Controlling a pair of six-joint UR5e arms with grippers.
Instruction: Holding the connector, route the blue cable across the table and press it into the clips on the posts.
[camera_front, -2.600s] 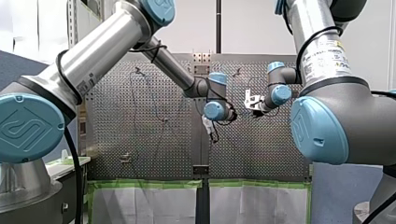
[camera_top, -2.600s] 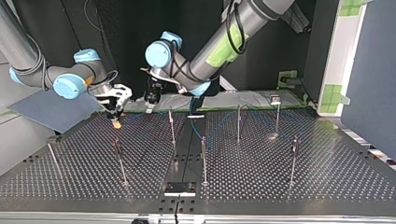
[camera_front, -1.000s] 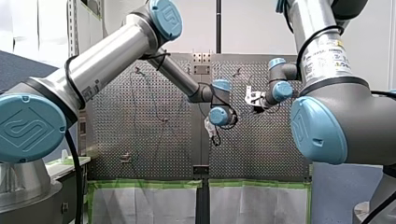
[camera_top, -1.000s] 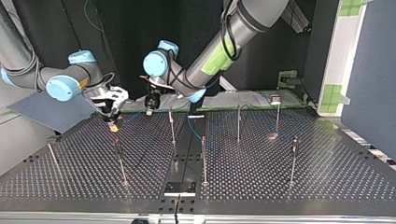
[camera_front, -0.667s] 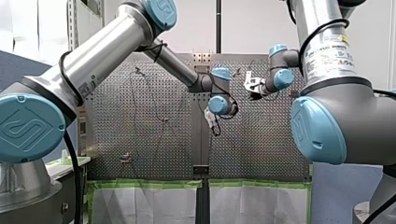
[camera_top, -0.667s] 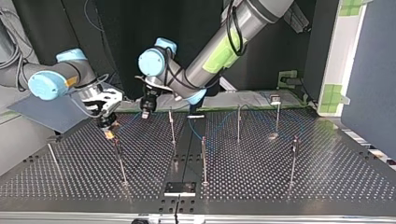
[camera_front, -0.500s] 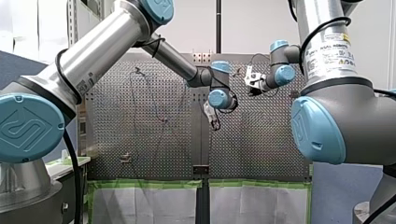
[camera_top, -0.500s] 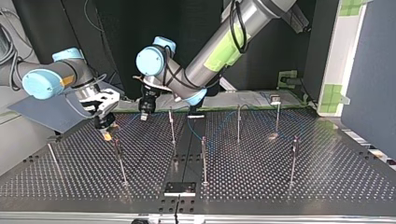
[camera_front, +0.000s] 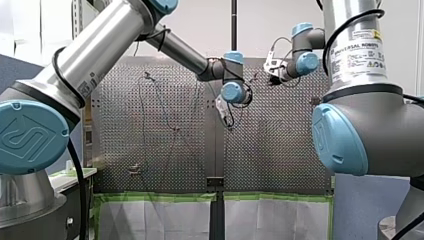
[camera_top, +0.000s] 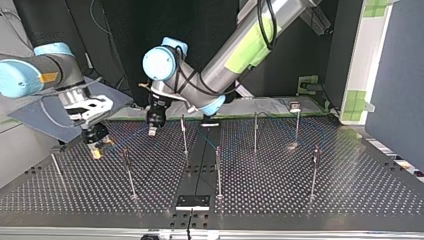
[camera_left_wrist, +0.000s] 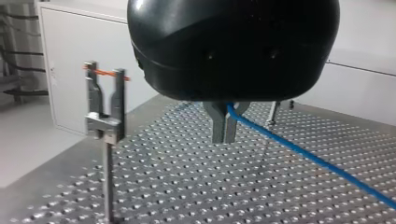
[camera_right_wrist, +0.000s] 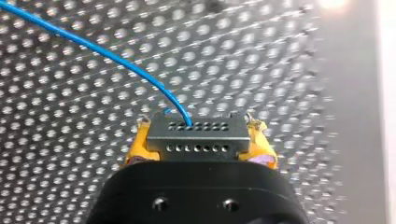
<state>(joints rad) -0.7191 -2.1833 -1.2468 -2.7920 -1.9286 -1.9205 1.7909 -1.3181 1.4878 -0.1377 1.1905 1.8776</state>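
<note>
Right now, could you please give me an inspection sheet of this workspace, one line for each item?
Surface: perforated metal table.
Job's things: blue cable ending in a grey connector; thin posts with clips on top.
Clutter: small dark block at the table's near edge in the top view.
Grippers: left gripper shut on the blue cable; right gripper shut on the connector, yellow pads showing.
Cables: black cable along my left arm.
Surroundings: green tape at the table's far edge; grey sheet at the top view's left.
</note>
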